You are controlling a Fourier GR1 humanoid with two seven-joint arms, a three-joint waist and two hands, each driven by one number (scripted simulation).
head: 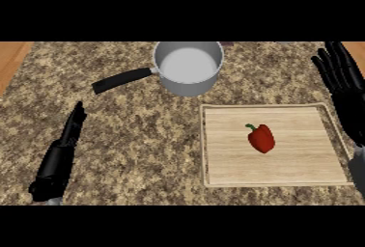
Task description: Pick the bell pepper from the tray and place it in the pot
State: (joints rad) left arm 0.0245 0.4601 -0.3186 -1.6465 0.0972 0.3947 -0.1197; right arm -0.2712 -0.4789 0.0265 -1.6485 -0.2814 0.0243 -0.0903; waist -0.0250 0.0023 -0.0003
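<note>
A red bell pepper (261,138) with a green stem lies near the middle of the light wooden tray (221,169) at the right of the counter. The grey metal pot (188,65) with a black handle (121,80) stands at the back centre, nothing inside it. My right hand (342,72) is open, fingers straight and spread, at the far right edge beyond the tray's back corner, apart from the pepper. Seen edge-on at the lower left, my left hand (71,126) is open with fingers straight and touches nothing.
The counter (135,144) is speckled brown granite. A wooden strip (13,60) runs past its left edge. The pot's handle points left and toward me.
</note>
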